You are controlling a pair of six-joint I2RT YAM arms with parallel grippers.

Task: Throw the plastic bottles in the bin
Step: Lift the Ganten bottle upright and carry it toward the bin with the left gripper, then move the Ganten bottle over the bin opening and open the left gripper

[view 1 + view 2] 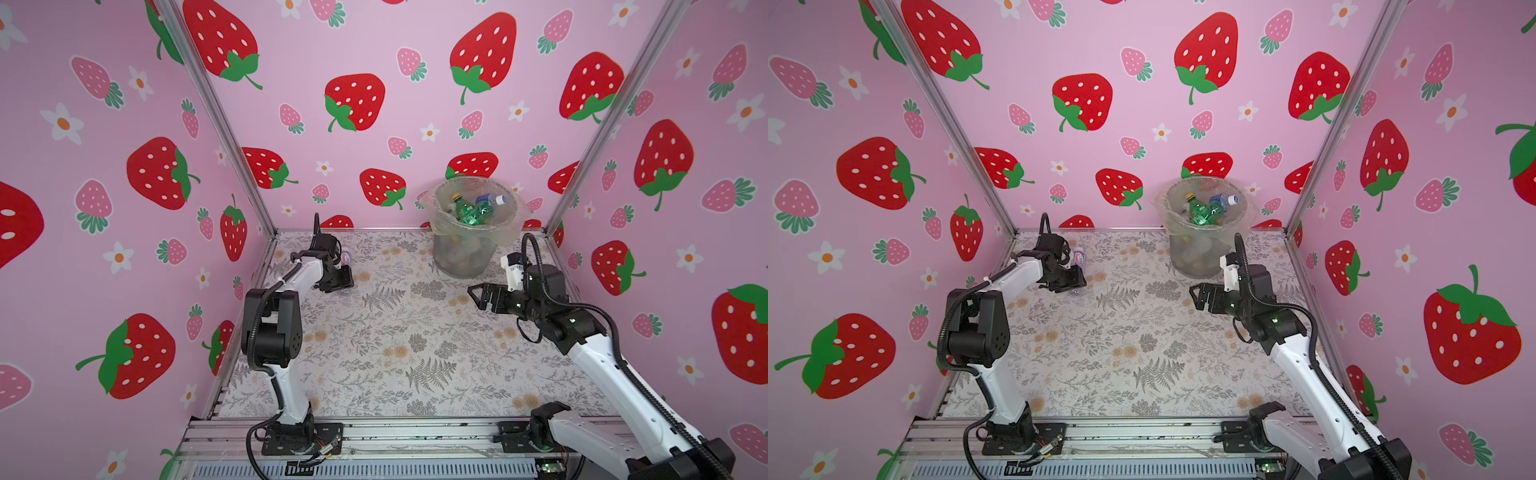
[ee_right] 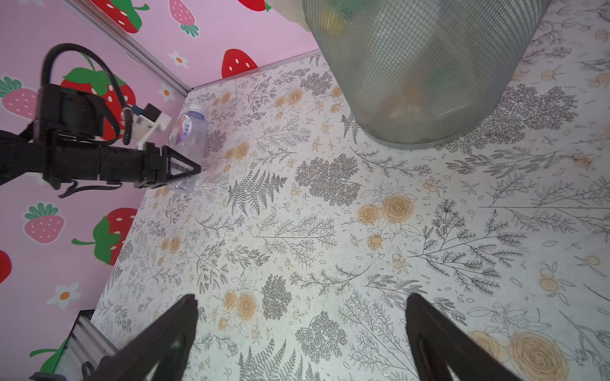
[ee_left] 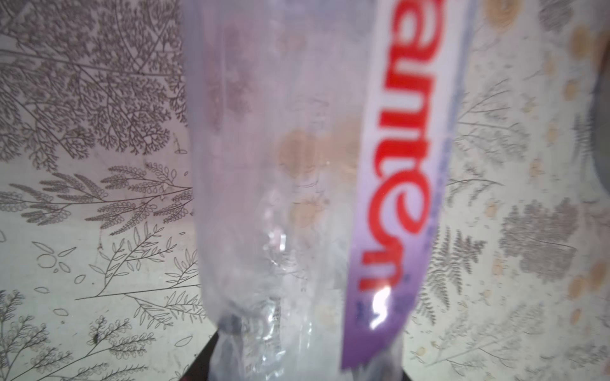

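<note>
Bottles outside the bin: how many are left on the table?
1. The bottle lies near the table's far left corner, between the left gripper's jaws. No other shows outside the bin, though the arms may hide some.

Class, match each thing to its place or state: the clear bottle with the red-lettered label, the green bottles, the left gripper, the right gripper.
Things
1. clear plastic bottle with a red-lettered label
2. green plastic bottles
3. left gripper
4. right gripper

Places or states
A. open and empty, near the grey translucent bin
B. on top of the pile inside the bin
C. outside the bin, near the far left corner of the floral table
D. closed on a bottle

Pairs: 1-C, 2-B, 3-D, 4-A
</note>
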